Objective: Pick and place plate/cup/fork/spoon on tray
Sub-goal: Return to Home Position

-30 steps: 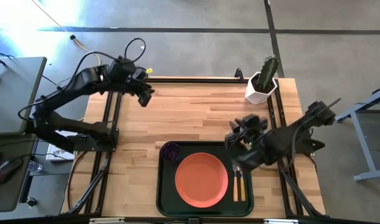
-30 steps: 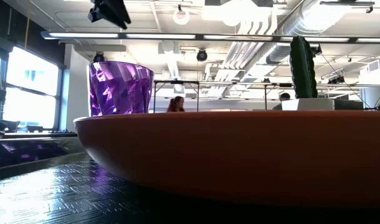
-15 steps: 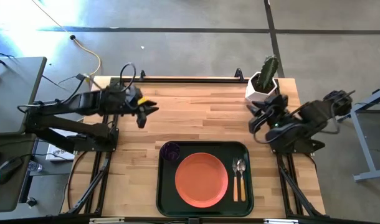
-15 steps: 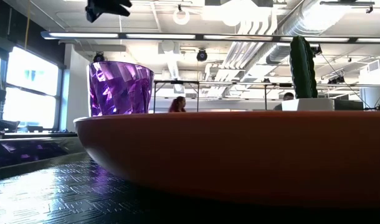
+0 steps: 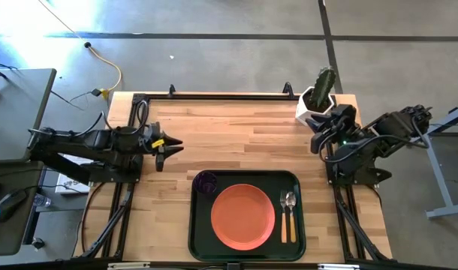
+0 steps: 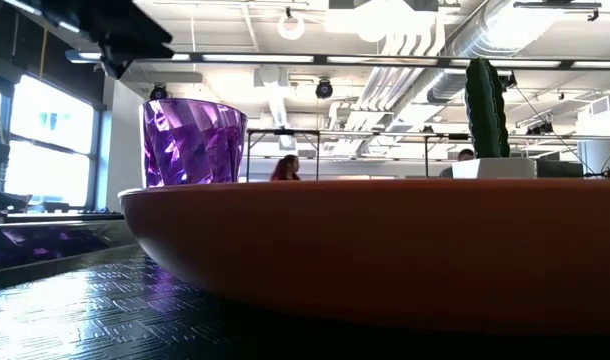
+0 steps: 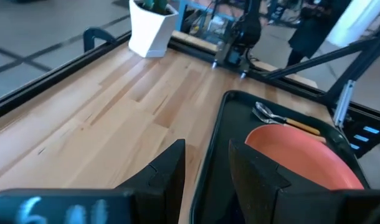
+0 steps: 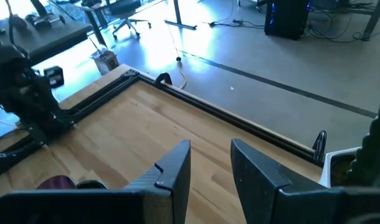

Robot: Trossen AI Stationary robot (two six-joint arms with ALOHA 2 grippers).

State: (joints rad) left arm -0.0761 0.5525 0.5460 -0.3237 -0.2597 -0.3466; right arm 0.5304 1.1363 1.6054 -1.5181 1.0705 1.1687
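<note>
The dark green tray lies at the table's near middle. On it rest the orange plate, the purple cup at its far left corner, and the fork and spoon side by side along its right side. The plate and cup fill the low view. My left gripper is open and empty over the table's left part. My right gripper is open and empty at the table's right edge, near the cactus pot.
A white angular pot with a cactus stands at the table's far right corner, close to my right gripper. Bare wood lies between the two grippers, on the far side of the tray. A person shows far off in the room.
My right gripper has drawn back from over the fork and spoon on the tray toward the table's far right edge, empty. My left gripper has swung from the far left corner toward the near side and come lower. The things on the tray have kept still.
</note>
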